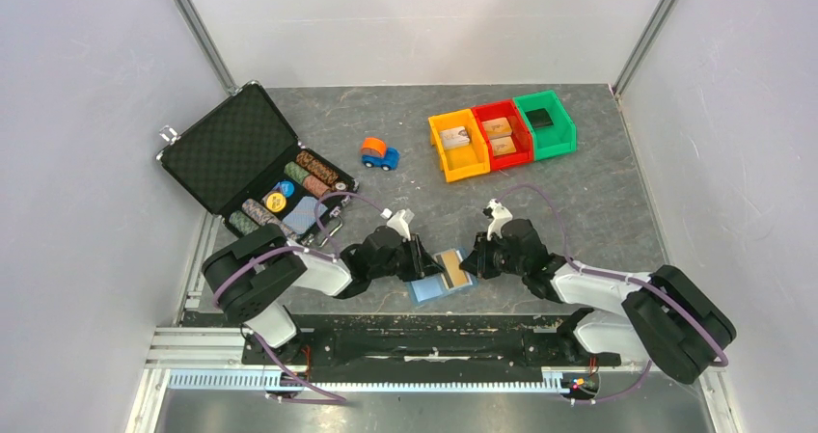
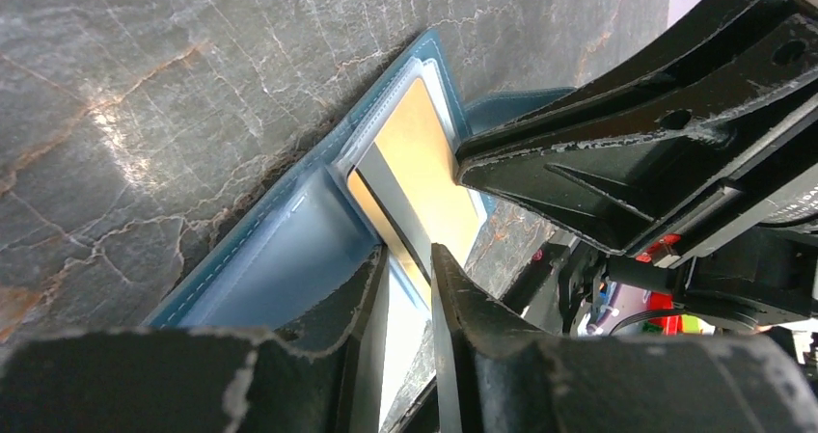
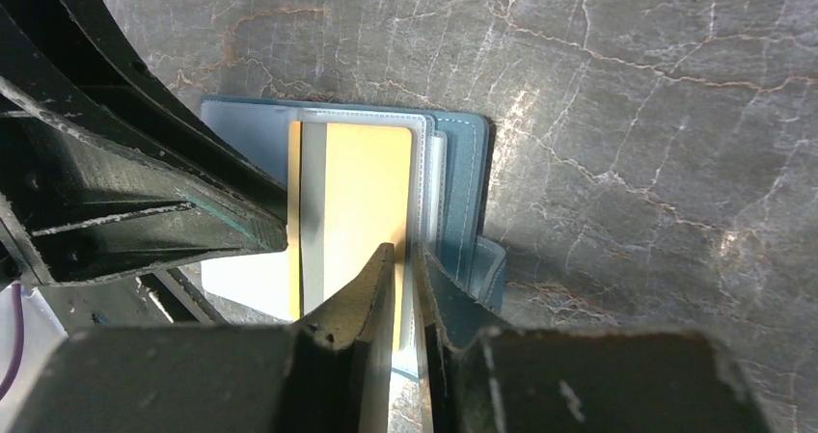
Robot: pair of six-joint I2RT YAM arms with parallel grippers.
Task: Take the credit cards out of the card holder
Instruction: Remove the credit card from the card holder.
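The light-blue card holder (image 1: 427,289) lies open on the table near the front edge, between my two grippers. A gold credit card (image 1: 451,268) with a grey stripe rests on it, partly inside the clear pocket. In the left wrist view my left gripper (image 2: 410,279) sits low over the card holder (image 2: 280,259), with a narrow gap through which the card (image 2: 424,153) shows. My right gripper (image 3: 403,259) has its tips over the card's (image 3: 367,182) right edge and the holder's blue rim (image 3: 463,163). Only a thin slit remains between them, and a pinch cannot be made out.
An open black case (image 1: 241,153) with poker chips stands at the back left, and a blue-and-orange toy car (image 1: 379,152) sits behind the wallet. Orange (image 1: 459,144), red (image 1: 502,134) and green (image 1: 545,122) bins line the back right. The wallet's closing tab (image 3: 487,269) sticks out beside my right fingers.
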